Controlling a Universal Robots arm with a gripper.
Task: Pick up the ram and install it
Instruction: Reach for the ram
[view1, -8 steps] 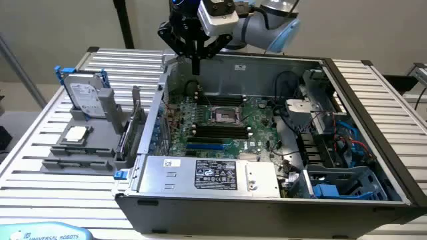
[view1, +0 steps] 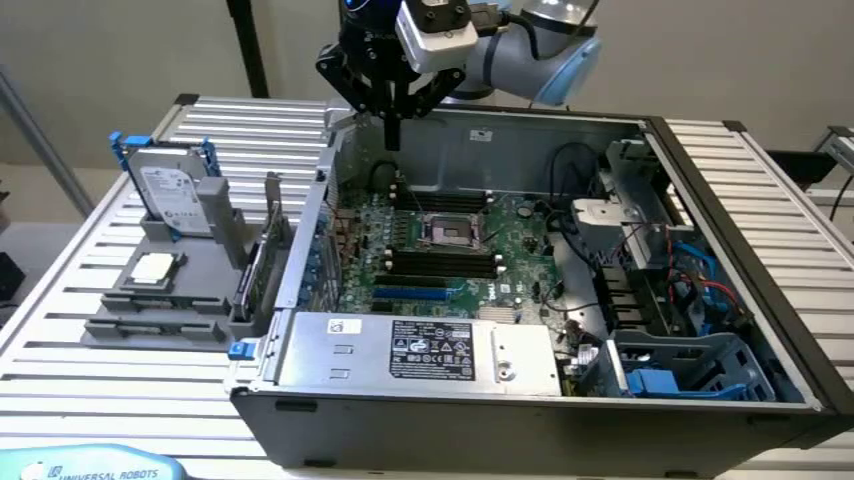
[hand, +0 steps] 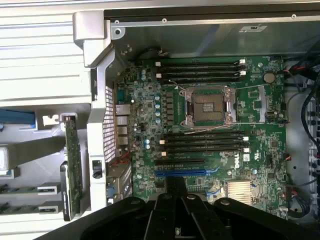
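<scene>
End effector (view1: 391, 138) shut, empty; hangs at 11 o'clock of motherboard (view1: 514, 245), exterior view. Ram (hand: 22, 189) in rack (view1: 134, 328) on worktop (view1: 80, 385), 9 o'clock of case (view1: 324, 185). Risk: fingers clip case wall or upright card (hand: 72, 170) if crossing low. Open room above case; rack crowded.

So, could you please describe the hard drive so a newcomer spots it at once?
Start at the open computer case; on the exterior view's left of it sits a grey rack. The hard drive stands upright at the rack's far end, the only silver, white-labelled box in a blue frame.
</scene>
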